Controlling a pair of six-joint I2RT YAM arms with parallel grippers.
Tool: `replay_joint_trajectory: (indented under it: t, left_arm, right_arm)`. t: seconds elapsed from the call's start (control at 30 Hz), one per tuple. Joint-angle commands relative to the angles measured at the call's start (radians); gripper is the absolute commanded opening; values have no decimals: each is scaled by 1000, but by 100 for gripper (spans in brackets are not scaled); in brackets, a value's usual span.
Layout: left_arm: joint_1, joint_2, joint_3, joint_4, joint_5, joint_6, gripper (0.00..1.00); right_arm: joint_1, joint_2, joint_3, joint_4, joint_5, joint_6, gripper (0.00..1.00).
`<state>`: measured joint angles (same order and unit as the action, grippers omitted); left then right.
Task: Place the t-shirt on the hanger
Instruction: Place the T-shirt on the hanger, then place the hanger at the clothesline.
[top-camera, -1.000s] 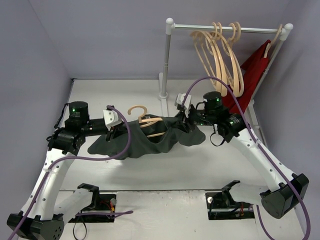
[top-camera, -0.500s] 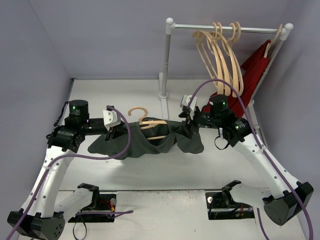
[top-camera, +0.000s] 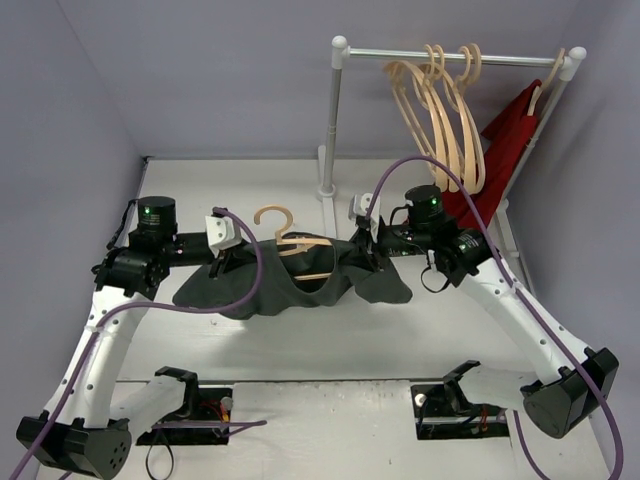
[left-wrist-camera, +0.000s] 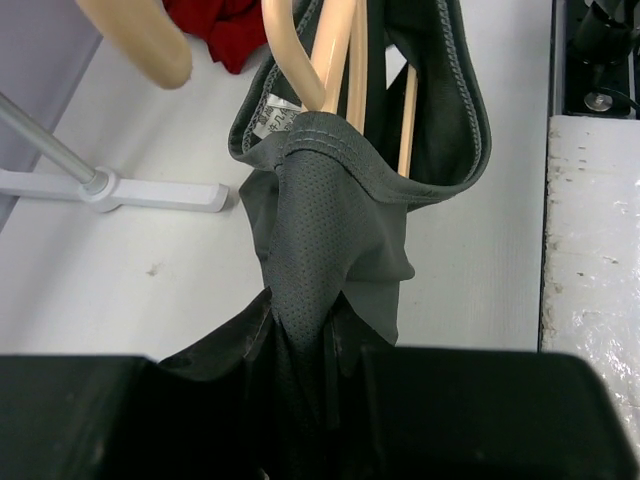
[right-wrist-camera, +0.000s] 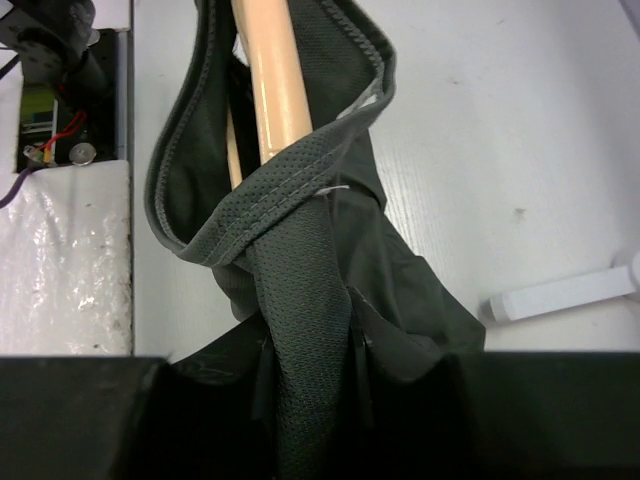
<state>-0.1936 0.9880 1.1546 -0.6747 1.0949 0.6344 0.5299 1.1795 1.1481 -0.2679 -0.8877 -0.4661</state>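
Both arms' fingers on t-shirt, hanger through neck.

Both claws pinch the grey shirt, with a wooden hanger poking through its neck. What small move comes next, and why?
Probably open the left gripper and draw it back up and away, keeping the right one closed. The left gripper and right gripper each pinch the t-shirt beside its collar, and the hanger passes through the neck opening, so the left one can let go while the right one holds the cloth.
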Motion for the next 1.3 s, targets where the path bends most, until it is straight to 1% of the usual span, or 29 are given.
replay_joint_trajectory:
  t: [0.0,0.03,0.07,0.17,0.27,0.4,0.47,0.57,0.63,0.7,0.73,0.77,0.8,0.83,0.87,0.97,1.03,1.07,1.13,1.2,1.27]
  left_arm:
    - [-1,0,57,43,51,36,0]
    - [0,-3,56,41,38,36,1]
    - [4,-12,55,41,20,38,10]
    - [14,-29,50,41,-22,36,20]
    - [20,-38,51,40,-51,31,27]
    - [32,-42,58,40,-101,16,30]
    - [36,-42,77,40,-162,-6,33]
    - [37,-53,112,53,-305,-63,37]
    - [37,-64,160,88,-455,-142,38]
    - [38,-65,225,97,-572,-196,38]
    - [37,-65,253,99,-638,-219,41]
    - [37,-68,286,101,-664,-245,47]
    - [37,-71,304,103,-723,-269,52]
    - [37,-77,325,115,-744,-278,63]
    - [38,-84,341,126,-796,-302,69]
    - [37,-103,380,156,-978,-381,70]
    - [37,-114,405,165,-1161,-421,70]
    - [37,-116,406,169,-1219,-425,70]
    - [37,-126,406,186,-1336,-459,70]
    - [38,-126,402,190,-1375,-486,70]
    - [38,-129,391,190,-1379,-502,70]
  right_arm:
    - [-7,-43,49,56,14,26,0]
    - [-7,-51,52,56,30,26,0]
    - [-8,-61,55,56,35,26,0]
    - [-12,-85,64,58,65,30,0]
    - [-17,-98,73,60,91,44,0]
    - [-21,-115,83,59,118,48,0]
    - [-22,-127,90,61,132,49,0]
    - [-21,-132,101,59,162,49,0]
    - [-23,-130,113,61,184,53,0]
    - [-21,-118,131,63,202,59,0]
    - [-22,-112,146,64,205,61,0]
    - [-22,-103,155,65,208,63,0]
    - [-22,-92,185,67,213,66,0]
    - [-22,-77,200,68,221,67,0]
    - [-22,-52,240,69,231,73,0]
    - [-22,15,367,69,279,104,0]
    - [-22,79,504,69,309,126,0]
    - [-22,110,572,69,319,132,0]
    - [-22,199,783,70,362,158,0]
    - [-22,245,905,73,394,166,0]
    - [-22,303,1069,90,430,190,0]
